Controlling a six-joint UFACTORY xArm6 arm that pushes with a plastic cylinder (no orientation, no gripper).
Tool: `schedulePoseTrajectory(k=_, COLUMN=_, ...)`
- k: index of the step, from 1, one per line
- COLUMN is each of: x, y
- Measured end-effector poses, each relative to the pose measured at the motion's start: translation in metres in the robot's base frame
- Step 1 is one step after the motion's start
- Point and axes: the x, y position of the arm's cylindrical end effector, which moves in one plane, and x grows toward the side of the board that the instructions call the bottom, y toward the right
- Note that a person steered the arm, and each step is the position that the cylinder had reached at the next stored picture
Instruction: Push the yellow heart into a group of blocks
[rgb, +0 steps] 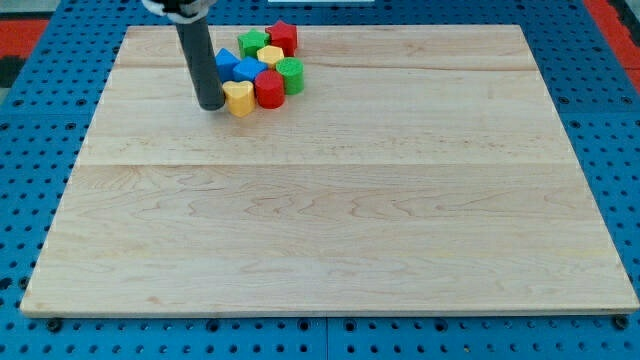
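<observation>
The small yellow heart-shaped block (239, 97) lay near the view's top of the pale wooden board (330, 230), left of centre, at the lower-left edge of a tight cluster. It touched the red block (269, 89) on its right, and the blue blocks (238, 69) sat just above it. Beyond those were a green cylinder-like block (290, 75), another yellow block (270, 55), a green block (253, 43) and a red star-like block (283, 37) at the cluster's top.

My tip (210, 105), the bare lower end of the dark rod with nothing to open or close, stood against the heart's left side, touching or very nearly so. That placing suits a push toward the view's right, pressing the heart into its neighbours; by my judgement the heart was already joined to the group, so little remained.

The heart's lobes and point were too small to make out, so I could not tell which way it pointed. It looked about as wide as tall, with no clear long axis.
</observation>
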Motion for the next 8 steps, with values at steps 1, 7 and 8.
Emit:
schedulePoseTrajectory(k=1, x=-0.008, y=0.006)
schedulePoseTrajectory(k=7, x=0.035, y=0.038)
schedulePoseTrajectory(k=8, x=0.033, y=0.072)
